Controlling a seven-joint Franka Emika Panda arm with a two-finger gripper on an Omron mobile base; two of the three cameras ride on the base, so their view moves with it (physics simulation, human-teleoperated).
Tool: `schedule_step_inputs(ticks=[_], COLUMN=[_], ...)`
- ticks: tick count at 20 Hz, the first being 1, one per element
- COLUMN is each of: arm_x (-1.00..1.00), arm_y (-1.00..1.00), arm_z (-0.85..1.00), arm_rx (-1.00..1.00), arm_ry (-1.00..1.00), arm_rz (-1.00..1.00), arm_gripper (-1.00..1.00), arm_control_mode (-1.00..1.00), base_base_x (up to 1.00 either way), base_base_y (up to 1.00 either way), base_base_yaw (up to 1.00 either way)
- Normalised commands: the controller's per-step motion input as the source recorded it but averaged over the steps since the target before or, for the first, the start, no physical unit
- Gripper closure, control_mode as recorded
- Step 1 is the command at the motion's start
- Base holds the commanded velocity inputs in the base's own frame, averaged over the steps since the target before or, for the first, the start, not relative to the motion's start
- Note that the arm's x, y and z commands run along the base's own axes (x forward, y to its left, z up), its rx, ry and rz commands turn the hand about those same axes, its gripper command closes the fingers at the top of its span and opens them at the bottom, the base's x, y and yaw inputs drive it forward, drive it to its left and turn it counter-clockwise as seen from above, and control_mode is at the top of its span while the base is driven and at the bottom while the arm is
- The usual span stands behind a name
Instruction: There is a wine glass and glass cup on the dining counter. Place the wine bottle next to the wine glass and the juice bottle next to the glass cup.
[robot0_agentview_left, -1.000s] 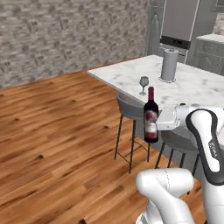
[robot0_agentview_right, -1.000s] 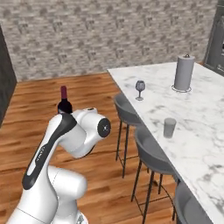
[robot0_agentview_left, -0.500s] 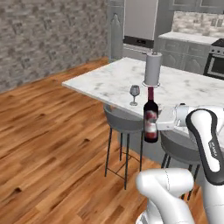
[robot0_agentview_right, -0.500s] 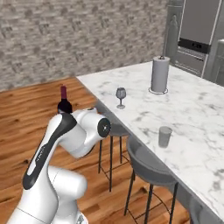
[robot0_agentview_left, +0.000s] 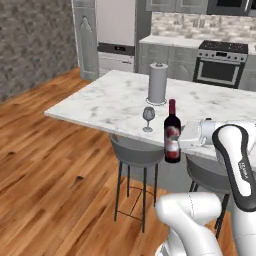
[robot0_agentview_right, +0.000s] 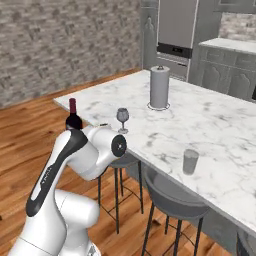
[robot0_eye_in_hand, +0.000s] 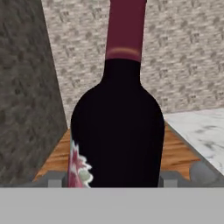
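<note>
Two-finger gripper (robot0_eye_in_hand: 112, 181) clamped on tall dark wine bottle (robot0_agentview_left: 172, 132), upright, near small clear stemmed wine glass (robot0_agentview_left: 148, 118) on white marble dining counter (robot0_agentview_left: 110, 105).

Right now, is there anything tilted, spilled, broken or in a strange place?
Nothing stands out. The wine bottle is upright in the gripper, off the dining counter. On the counter the wine glass, the glass cup and the paper towel roll all stand upright, with no spill visible.
</note>
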Motion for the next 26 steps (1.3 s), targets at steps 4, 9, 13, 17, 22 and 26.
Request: schedule_step_inputs(ticks=[4,9,13,17,22,26], arm_x=[0.0,0.0,0.0,0.0,0.0,0.0], arm_y=[0.0,0.0,0.0,0.0,0.0,0.0], arm_z=[0.0,0.0,0.0,0.0,0.0,0.0], arm_rx=[0.0,0.0,0.0,0.0,0.0,0.0], arm_ry=[0.0,0.0,0.0,0.0,0.0,0.0], arm_rz=[0.0,0.0,0.0,0.0,0.0,0.0], arm_gripper=[1.0,1.0,1.0,1.0,1.0,1.0], arm_control_mode=[1.0,1.0,1.0,1.0,1.0,1.0], base_base_x=[0.62,0.66,0.67,0.68,0.64,0.35], base_base_y=[0.38,0.39,0.31,0.26,0.21,0.04], base_base_yaw=[-0.43,-0.39,-0.36,-0.33,-0.3,-0.16])
